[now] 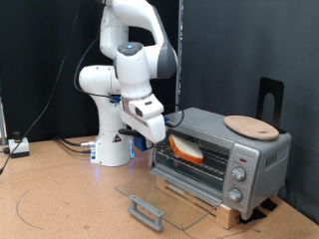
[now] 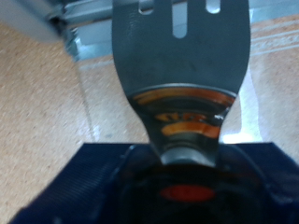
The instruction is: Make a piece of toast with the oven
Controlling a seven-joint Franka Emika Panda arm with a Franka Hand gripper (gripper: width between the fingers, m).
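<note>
The silver-grey oven stands at the exterior view's right on a wooden base, with its glass door dropped open. The piece of toast, pale with an orange-brown crust, sits tilted inside the oven's opening. My gripper hangs just outside the opening, on the exterior view's left of the toast. In the wrist view it is shut on the dark handle of a metal spatula. The slotted blade is bare and points away from the hand. The toast is hidden in the wrist view.
A round flat wooden board lies on top of the oven, with a black stand behind it. The open door's handle juts out over the tabletop. The robot's base and its cables stand behind, left.
</note>
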